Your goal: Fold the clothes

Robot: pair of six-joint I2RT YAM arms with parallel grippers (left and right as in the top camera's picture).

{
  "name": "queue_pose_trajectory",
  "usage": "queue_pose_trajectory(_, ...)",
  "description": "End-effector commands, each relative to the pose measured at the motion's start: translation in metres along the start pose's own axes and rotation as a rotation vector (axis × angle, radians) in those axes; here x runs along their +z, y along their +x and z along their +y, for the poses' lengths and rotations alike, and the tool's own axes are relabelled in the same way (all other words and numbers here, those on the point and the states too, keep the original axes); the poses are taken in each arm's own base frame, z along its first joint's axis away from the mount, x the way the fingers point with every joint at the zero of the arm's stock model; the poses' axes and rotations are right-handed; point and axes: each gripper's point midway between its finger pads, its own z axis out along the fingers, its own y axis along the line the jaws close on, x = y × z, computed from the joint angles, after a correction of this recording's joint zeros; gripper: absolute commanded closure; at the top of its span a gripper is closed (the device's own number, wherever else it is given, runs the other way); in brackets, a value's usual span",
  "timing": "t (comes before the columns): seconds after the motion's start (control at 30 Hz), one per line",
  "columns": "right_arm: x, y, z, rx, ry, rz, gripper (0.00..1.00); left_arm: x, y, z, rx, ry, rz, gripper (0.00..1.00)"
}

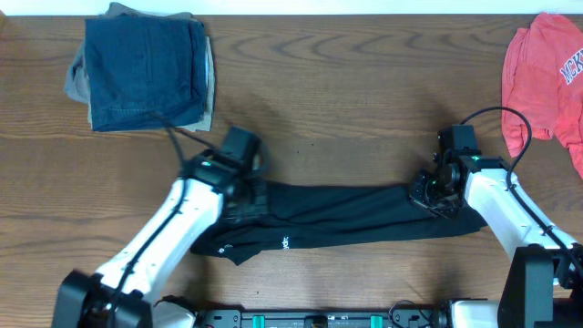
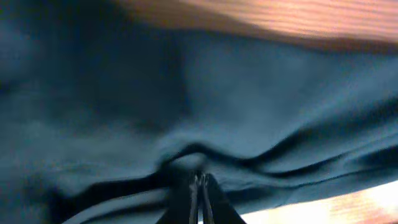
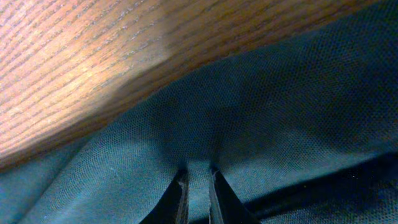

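The black garment [image 1: 346, 214] lies across the near middle of the desk [image 1: 346, 100] as a long, narrow band running left to right between the two arms. Its folds and creases run along its length, and the lower left end spreads into a wider, looser flap. On that flap there is a short white text mark [image 1: 284, 242] and, further left near the edge, a tiny white dot that may be a logo [image 1: 221, 248], too small to read. In the overhead view the cloth is matte and plain black. Close up, in the right wrist view, it looks dark with a fine knitted grain. The left claw [image 2: 198, 186] is pressed fully together at the band's left end, with a bunched ridge of the fabric gathered at its tips. The right claw [image 3: 198, 183] stands at a narrow gap at the right end, with a small pleat of the same cloth pinched between its fingers [image 3: 178, 199]. Bare wood shows just beyond that grip. A folded denim pile [image 1: 146, 68] sits at the far left corner and a coral-red shirt [image 1: 547, 73] at the far right, both well apart from the garment.
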Motion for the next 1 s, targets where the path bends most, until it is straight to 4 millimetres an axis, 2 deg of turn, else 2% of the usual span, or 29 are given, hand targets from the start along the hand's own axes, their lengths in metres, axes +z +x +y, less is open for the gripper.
queue_pose_trajectory(0.0,-0.001,0.001,0.000,0.004,0.002,-0.007,0.89,0.024,0.012,-0.021,0.015,0.036,0.063,0.94)
queue_pose_trajectory(0.13,-0.001,0.001,0.000,0.005,0.003,-0.006,0.89,0.045,0.014,-0.029,0.050,0.028,0.088,0.94)
queue_pose_trajectory(0.33,0.000,0.003,-0.001,0.006,0.009,0.003,0.89,0.058,0.031,-0.013,0.027,-0.045,0.181,0.94)
queue_pose_trajectory(0.63,0.000,0.002,-0.001,0.005,0.006,-0.001,0.89,0.039,0.046,0.056,0.016,-0.407,0.204,0.94)
queue_pose_trajectory(0.97,0.000,0.006,-0.003,0.004,0.015,0.013,0.90,0.021,0.040,0.099,-0.064,-0.545,0.203,0.94)
